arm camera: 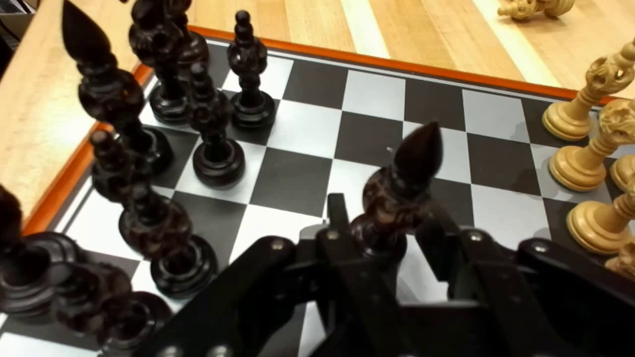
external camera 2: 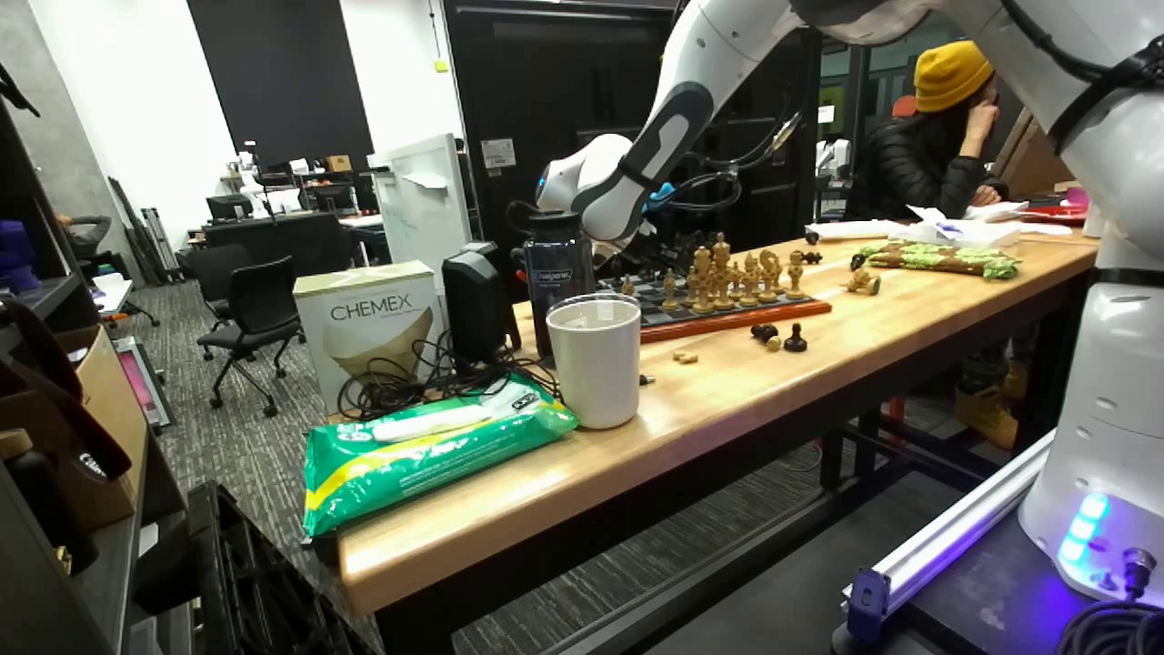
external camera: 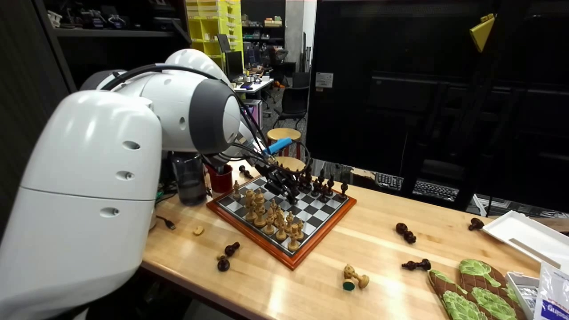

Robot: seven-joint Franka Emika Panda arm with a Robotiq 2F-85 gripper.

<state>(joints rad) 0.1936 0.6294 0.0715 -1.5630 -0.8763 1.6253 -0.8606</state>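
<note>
In the wrist view, the hand is spread around a pointed chess piece; dark pieces at nine o'clock, pale pieces at three; placing looks nearly done; retreat seems left.

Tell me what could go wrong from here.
The dark piece between the jaws of the gripper might drop or topple if they widen: its base is hidden, so whether it rests on the board I cannot tell.

Swinging sideways, the gripper could knock the dark pawns or, opposite, the light pieces.
</note>
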